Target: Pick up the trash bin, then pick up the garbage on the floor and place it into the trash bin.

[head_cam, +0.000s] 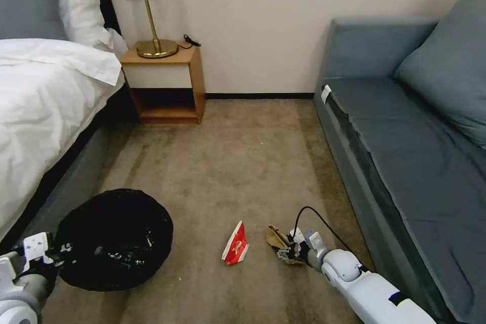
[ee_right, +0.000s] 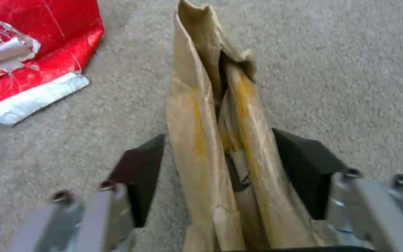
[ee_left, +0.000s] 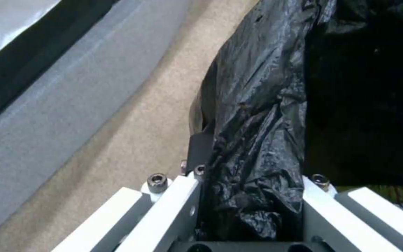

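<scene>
- Two grippers working: my left gripper is clamped on the trash bin rim, black liner bunched between the fingers.
- Bin sits low at my left, beside the bed.
- My right gripper is down at the carpet, jaws parted around the crumpled tan paper; one pad touches, the other is just off it.
- Red-white packet lies on the carpet between bin and paper, just beside the paper.
- Sofa on my right.

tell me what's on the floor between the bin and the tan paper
Head view: the red-white packet lies on the carpet between the bin and the tan paper; the rest is bare.
</scene>
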